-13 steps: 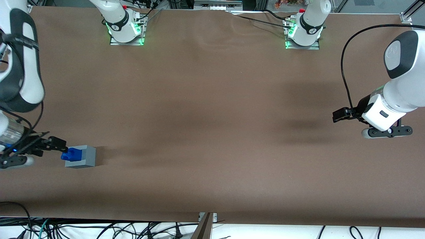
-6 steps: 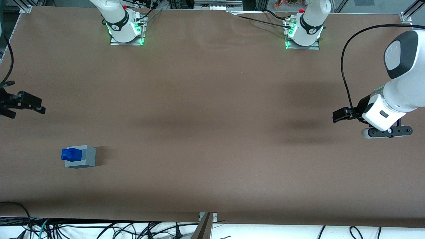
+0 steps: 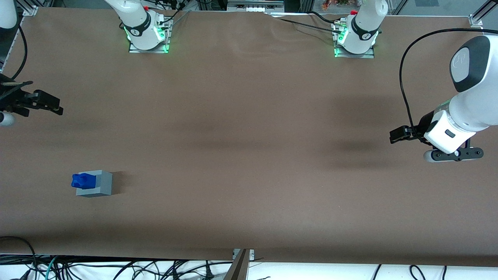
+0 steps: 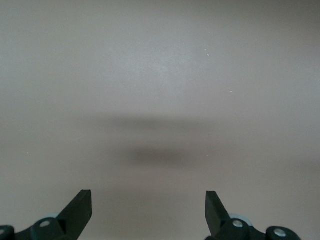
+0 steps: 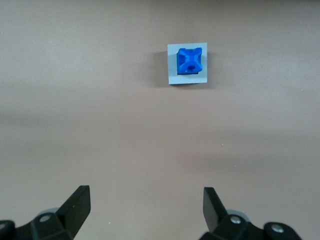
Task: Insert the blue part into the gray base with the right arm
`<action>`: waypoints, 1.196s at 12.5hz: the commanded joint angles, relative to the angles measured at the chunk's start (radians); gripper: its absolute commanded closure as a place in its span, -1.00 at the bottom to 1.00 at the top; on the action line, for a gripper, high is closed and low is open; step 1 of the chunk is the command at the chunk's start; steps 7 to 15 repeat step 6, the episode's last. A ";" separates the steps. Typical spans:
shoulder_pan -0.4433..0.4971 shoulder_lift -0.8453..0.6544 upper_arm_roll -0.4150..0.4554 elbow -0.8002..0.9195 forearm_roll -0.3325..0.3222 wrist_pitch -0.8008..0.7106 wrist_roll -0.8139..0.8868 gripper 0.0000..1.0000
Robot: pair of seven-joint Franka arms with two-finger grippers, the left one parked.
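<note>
The blue part (image 3: 83, 180) sits in the top of the gray base (image 3: 100, 184), on the brown table toward the working arm's end, fairly near the front camera. Both also show in the right wrist view, the blue part (image 5: 189, 60) seated in the gray base (image 5: 172, 70). My right gripper (image 3: 48, 104) hangs at the working arm's edge of the table, farther from the front camera than the base and well apart from it. It is open and empty; its two black fingers (image 5: 75, 207) stand wide apart, with bare table between them.
The two arm bases (image 3: 147, 33) (image 3: 355, 37) with green lights stand along the table edge farthest from the front camera. Cables (image 3: 116, 268) lie below the table's near edge. The brown table (image 3: 249, 155) spreads wide between the two ends.
My right gripper has drawn away from the blue part and the base, rising and moving farther from the front camera. The blue part stays seated in the gray base.
</note>
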 commanded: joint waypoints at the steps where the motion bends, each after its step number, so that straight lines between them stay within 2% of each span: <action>1: -0.001 -0.018 0.000 -0.022 -0.013 0.004 0.010 -0.99; 15: -0.001 -0.004 -0.001 -0.007 -0.011 0.004 0.016 -0.99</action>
